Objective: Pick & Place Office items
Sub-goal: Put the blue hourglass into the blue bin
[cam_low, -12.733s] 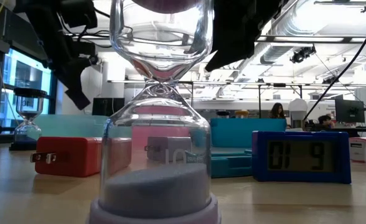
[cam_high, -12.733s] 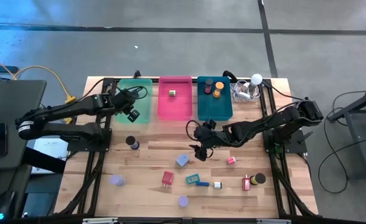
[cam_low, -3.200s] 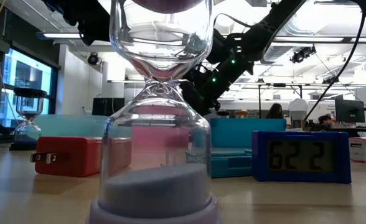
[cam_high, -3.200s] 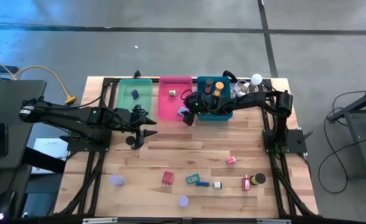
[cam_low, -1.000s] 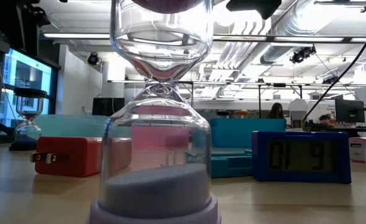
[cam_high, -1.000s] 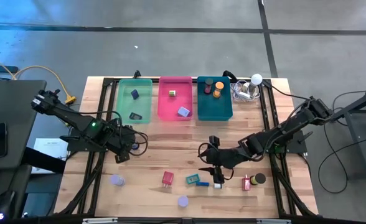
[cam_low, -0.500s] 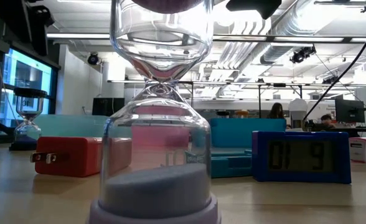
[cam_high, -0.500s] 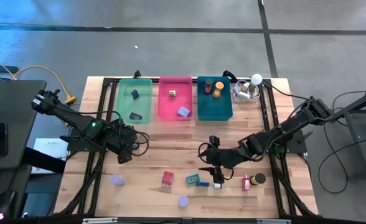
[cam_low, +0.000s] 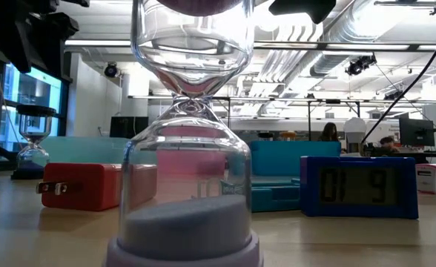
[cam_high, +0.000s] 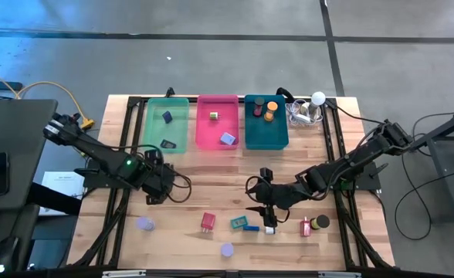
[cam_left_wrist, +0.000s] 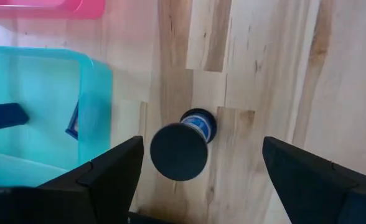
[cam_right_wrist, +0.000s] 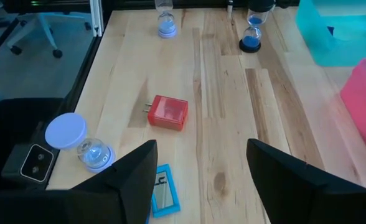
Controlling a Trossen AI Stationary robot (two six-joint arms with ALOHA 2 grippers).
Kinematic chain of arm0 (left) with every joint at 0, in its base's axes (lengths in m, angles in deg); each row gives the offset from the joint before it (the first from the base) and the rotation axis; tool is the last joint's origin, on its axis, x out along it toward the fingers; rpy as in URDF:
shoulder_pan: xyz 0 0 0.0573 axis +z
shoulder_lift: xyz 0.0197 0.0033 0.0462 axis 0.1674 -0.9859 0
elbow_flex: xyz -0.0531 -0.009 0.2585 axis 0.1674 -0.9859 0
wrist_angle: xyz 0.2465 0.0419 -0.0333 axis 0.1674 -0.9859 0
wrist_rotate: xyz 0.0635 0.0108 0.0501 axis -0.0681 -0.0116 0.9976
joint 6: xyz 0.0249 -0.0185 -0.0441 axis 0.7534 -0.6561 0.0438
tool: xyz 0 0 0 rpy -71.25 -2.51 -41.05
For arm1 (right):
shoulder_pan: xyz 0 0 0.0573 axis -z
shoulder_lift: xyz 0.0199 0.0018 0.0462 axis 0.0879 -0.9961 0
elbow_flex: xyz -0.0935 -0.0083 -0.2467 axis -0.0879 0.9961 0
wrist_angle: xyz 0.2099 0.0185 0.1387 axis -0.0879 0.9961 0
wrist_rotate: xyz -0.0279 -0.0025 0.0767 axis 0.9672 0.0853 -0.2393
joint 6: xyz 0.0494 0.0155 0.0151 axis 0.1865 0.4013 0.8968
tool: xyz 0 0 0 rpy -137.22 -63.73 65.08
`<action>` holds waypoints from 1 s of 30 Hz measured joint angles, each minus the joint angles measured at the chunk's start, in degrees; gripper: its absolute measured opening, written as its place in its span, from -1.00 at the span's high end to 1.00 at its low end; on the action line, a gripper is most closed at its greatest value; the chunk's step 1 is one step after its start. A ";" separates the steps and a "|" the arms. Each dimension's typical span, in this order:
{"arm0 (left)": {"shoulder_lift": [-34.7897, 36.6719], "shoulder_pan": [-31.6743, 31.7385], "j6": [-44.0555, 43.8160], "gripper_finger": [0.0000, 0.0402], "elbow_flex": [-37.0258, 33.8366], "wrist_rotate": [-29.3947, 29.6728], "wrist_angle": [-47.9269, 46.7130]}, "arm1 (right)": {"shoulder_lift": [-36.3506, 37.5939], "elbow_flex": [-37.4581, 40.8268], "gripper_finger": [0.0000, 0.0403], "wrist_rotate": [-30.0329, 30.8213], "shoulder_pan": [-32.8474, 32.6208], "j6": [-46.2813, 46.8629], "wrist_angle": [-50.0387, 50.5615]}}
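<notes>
Left gripper [cam_left_wrist: 198,180], jaws spread, hovers over a dark-capped glass hourglass [cam_left_wrist: 183,146] near the translucent green tray [cam_high: 167,123]; right gripper [cam_high: 259,208] likewise released.

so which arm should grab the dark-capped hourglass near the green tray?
Left. The left gripper hangs right above the dark-capped hourglass, fingers open on either side of it. The right gripper is across the table by the teal clock, so it would probably have to travel farther.
</notes>
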State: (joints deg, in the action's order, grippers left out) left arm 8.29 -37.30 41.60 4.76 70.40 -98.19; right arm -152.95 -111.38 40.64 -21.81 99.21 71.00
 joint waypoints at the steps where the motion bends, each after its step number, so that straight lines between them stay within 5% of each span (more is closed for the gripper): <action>1: -0.18 0.00 0.41 -0.59 0.00 -0.05 -0.01 | 0.00 0.00 -0.17 0.01 0.00 0.00 0.00; 30: 5.98 11.48 11.03 -0.59 -5.39 -9.16 3.35 | -4.15 0.02 -0.17 0.91 2.37 -3.04 -1.83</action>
State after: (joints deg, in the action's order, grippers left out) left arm 14.27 -25.82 52.64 -0.63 61.24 -94.84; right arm -157.11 -111.35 41.55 -19.44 96.17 69.17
